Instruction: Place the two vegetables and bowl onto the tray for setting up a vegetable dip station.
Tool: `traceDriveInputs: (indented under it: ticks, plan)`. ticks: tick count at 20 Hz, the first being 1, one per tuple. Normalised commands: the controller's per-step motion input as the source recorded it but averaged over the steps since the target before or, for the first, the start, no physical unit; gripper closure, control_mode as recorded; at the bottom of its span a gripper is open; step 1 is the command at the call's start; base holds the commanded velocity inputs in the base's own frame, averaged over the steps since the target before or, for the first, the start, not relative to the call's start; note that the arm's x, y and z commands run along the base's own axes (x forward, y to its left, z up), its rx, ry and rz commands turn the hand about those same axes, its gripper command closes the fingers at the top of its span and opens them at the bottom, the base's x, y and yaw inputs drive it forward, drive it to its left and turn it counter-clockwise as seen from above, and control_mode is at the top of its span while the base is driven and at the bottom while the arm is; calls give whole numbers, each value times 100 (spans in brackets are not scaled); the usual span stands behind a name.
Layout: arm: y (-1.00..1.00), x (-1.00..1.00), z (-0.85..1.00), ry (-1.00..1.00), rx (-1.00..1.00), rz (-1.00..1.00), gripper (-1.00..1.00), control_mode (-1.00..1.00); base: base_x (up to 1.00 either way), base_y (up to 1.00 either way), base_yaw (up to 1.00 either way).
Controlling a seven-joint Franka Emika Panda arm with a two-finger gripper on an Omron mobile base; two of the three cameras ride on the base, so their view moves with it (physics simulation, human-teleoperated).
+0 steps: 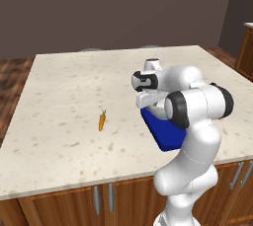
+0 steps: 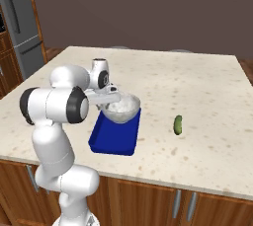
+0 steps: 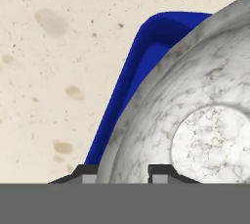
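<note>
Hand view: end effector (image 3: 124, 171) is pinched on the rim of the bowl (image 3: 195, 120), one tip either side of the wall. Right base view puts the bowl (image 2: 121, 107) over the far end of the blue tray (image 2: 114, 138), apparently lifted, so the set-down is straight below. Carrot (image 1: 102, 121) lies well apart to the arm's left on the bench (image 1: 74, 82), cucumber (image 2: 178, 125) to its right, long axis pointing away from the base.

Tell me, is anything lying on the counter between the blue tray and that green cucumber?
No. In the right base view the stretch between the tray and the cucumber is bare speckled counter.
</note>
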Motion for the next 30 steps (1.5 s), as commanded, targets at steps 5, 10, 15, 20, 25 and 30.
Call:
traceDriveInputs:
  ticks: [5,10,15,20,25,30]
  plan:
    - [0,5,-11,0,0,0,100,-100,0,0,0]
    - [0,3,-10,0,0,0,100,-100,0,0,0]
    - [0,3,-8,0,0,0,100,-100,0,0,0]
    - [0,4,-5,0,0,0,100,-100,0,0,0]
    - [0,-7,-12,0,0,0,100,-100,0,0,0]
    - [0,-16,-12,0,1,0,100,-100,0,0,0]
